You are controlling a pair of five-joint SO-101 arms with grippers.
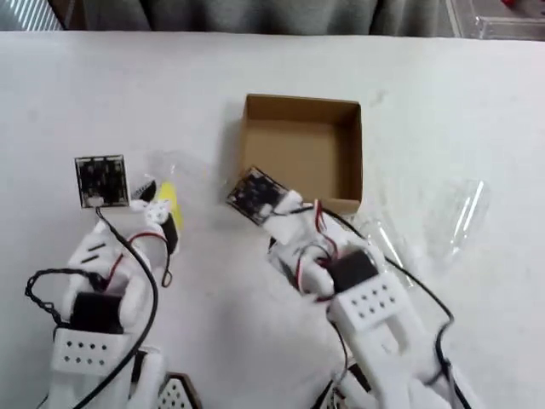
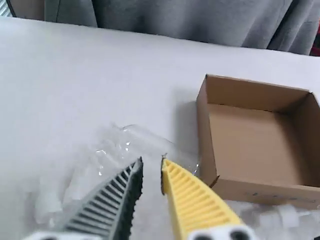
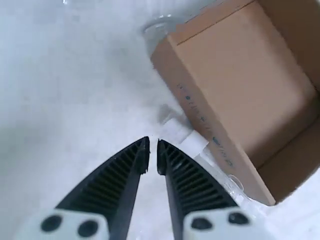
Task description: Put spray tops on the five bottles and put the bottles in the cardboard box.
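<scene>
Since the brown cardboard box (image 1: 298, 152) in the upper middle of the high view holds no bottle, the task looks to be at its opening step, with capping not yet begun. The left gripper (image 2: 151, 167), one grey and one yellow finger drawn almost together on nothing, hangs over a clear plastic bottle (image 2: 107, 155) lying on the white worktop (image 1: 128, 94) just left of the box. The right gripper (image 3: 152, 148), its black fingers likewise nearly closed and empty, points at a small white piece (image 3: 182, 134) against the box's near wall, probably a spray top. A second clear bottle (image 1: 456, 217) lies at the right of the high frame, well apart from the box. Next, I judge, the right fingers must part and close on that white piece, while the left fingers spread to steady the bottle so its neck can take the top.
</scene>
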